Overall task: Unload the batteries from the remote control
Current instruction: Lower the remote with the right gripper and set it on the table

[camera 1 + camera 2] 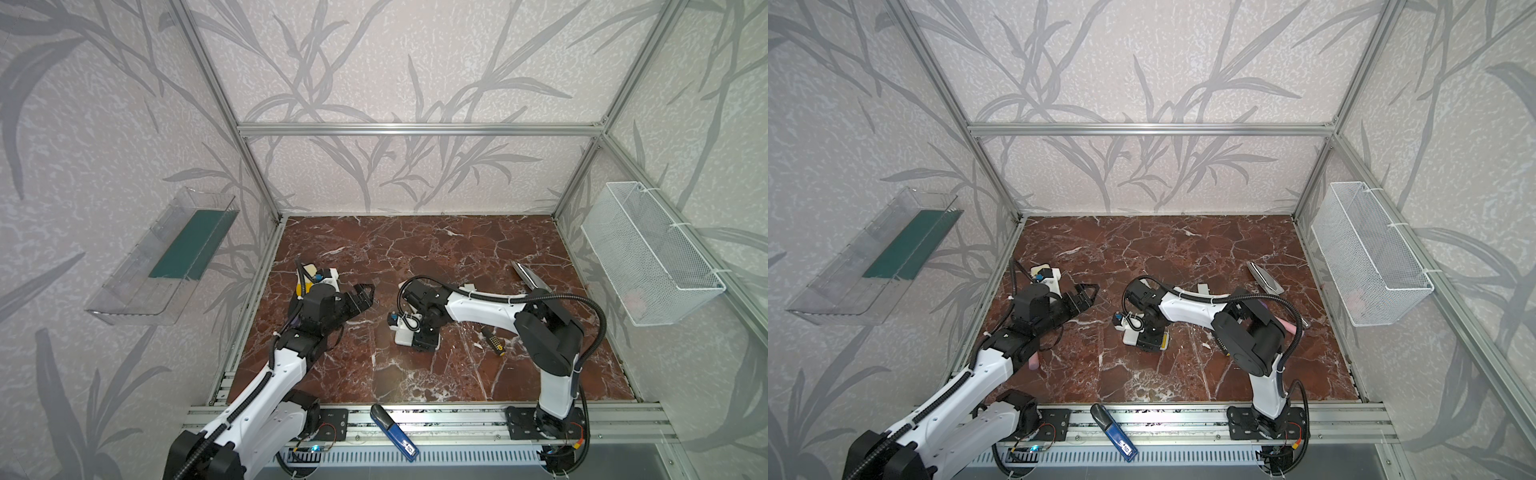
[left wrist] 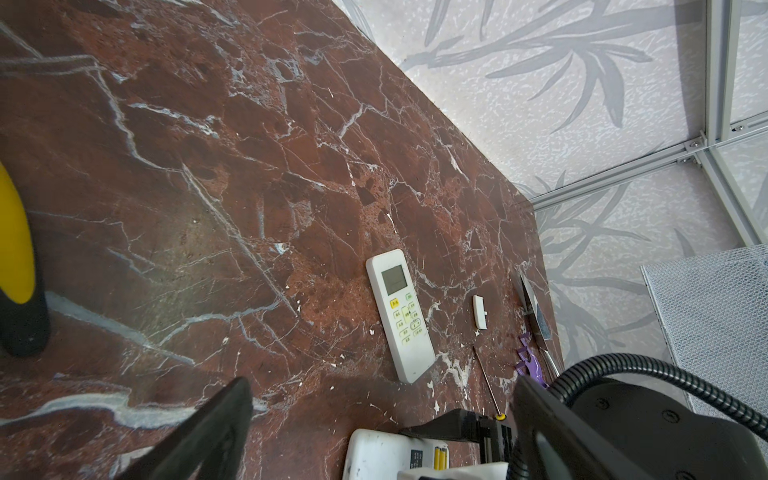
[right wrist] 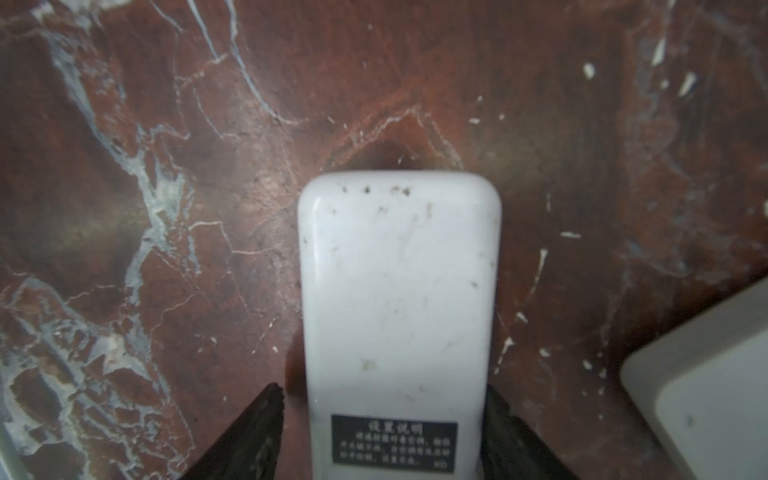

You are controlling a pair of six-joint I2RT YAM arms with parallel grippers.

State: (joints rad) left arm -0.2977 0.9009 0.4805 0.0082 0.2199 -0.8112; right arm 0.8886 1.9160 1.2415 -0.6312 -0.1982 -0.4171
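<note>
red marble table; right claw loose astride the white remote, left claw spread empty; yellow batteries likely light, slick: pinch mid-barrel.

The table looked like polished red-brown marble, glossy with pale veins. On it, the remote was smooth white plastic, scuffed and speckled with dirt. Beside the table, the basket was white-coated wire mesh and the tray clear, shiny plastic. The frame around the table was brushed metal; the walls looked rough-textured.
</note>
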